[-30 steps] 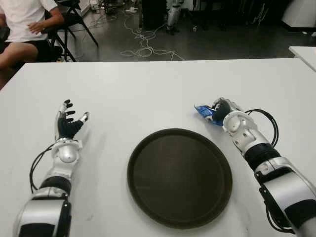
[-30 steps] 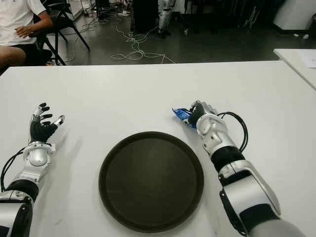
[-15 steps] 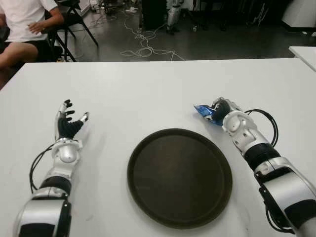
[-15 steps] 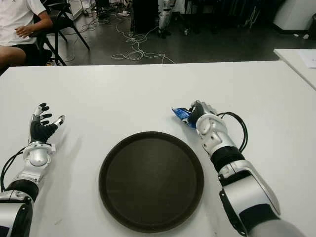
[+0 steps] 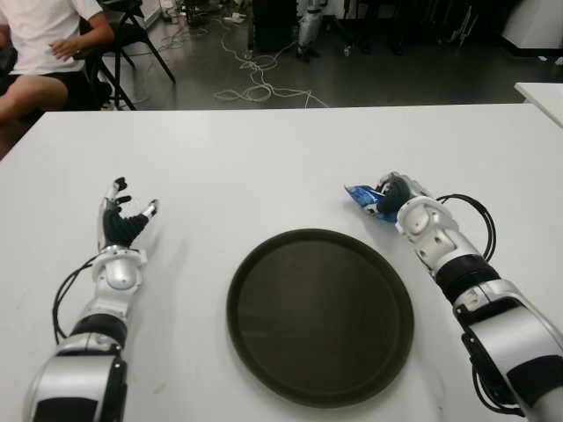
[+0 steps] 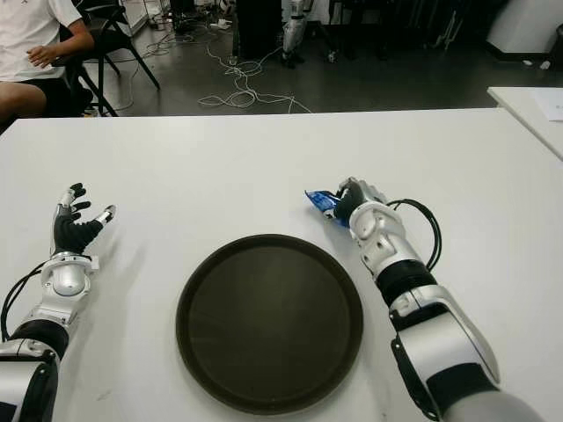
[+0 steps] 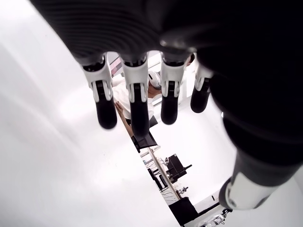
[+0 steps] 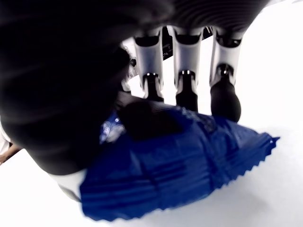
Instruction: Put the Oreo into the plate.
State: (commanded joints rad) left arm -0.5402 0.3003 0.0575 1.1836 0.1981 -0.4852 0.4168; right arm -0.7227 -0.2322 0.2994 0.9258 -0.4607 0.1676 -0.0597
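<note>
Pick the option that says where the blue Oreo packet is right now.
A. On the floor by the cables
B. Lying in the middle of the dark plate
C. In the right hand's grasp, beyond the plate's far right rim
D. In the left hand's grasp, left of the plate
C: the right hand has its fingers and thumb closed on the blue Oreo packet, just past the plate, which holds nothing.

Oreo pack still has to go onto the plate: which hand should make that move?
The right hand. Its fingers are already closed on the blue Oreo pack, just beyond the dark plate's far right rim. The left hand shows open and empty, well off to the plate's left.
</note>
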